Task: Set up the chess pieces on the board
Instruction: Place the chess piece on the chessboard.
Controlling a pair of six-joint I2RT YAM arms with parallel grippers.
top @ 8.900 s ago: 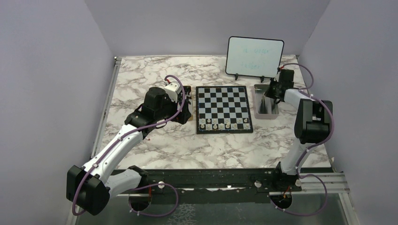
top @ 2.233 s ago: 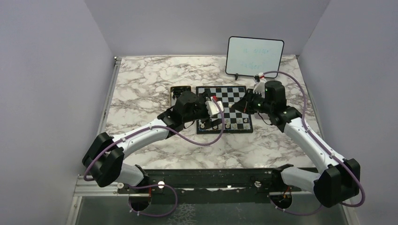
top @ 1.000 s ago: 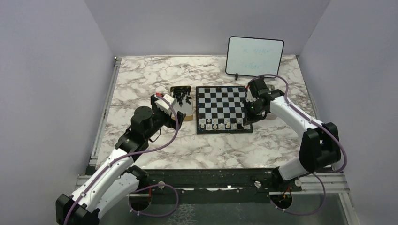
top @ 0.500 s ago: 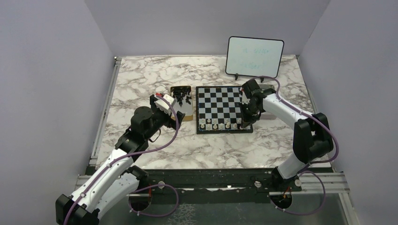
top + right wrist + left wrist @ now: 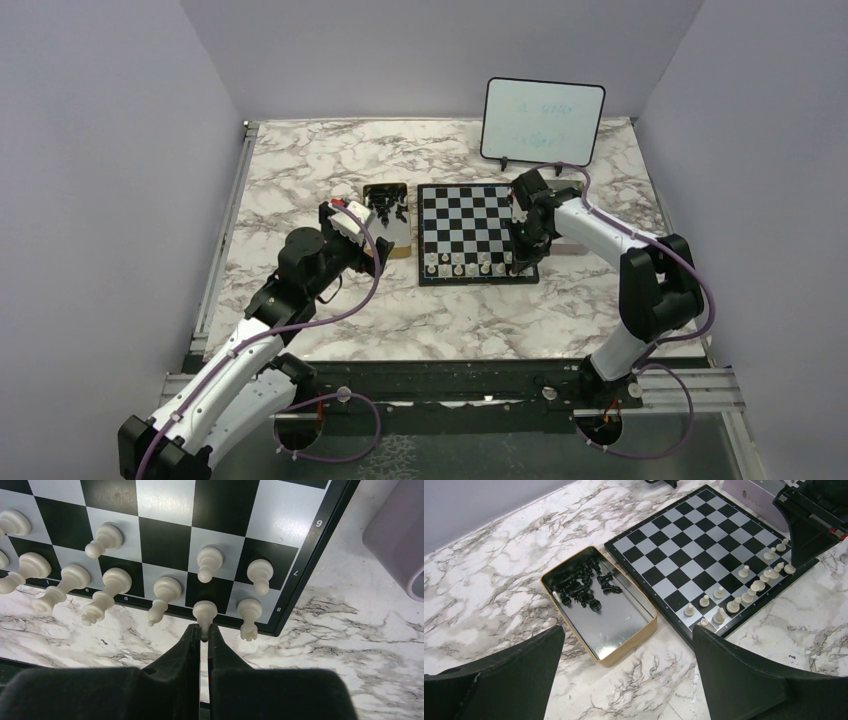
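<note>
Right end effector (image 5: 201, 631) pinches one cream piece (image 5: 205, 611); left end effector (image 5: 628, 634) open; one board (image 5: 474, 213).

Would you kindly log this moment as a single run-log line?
left gripper: open, by tin of black pieces | right gripper: shut on white piece, board near-right edge | status: second row part-filled

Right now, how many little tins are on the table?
2. One gold-rimmed tin holding black pieces lies left of the board; a grey tin lies right of it, only partly in view.
</note>
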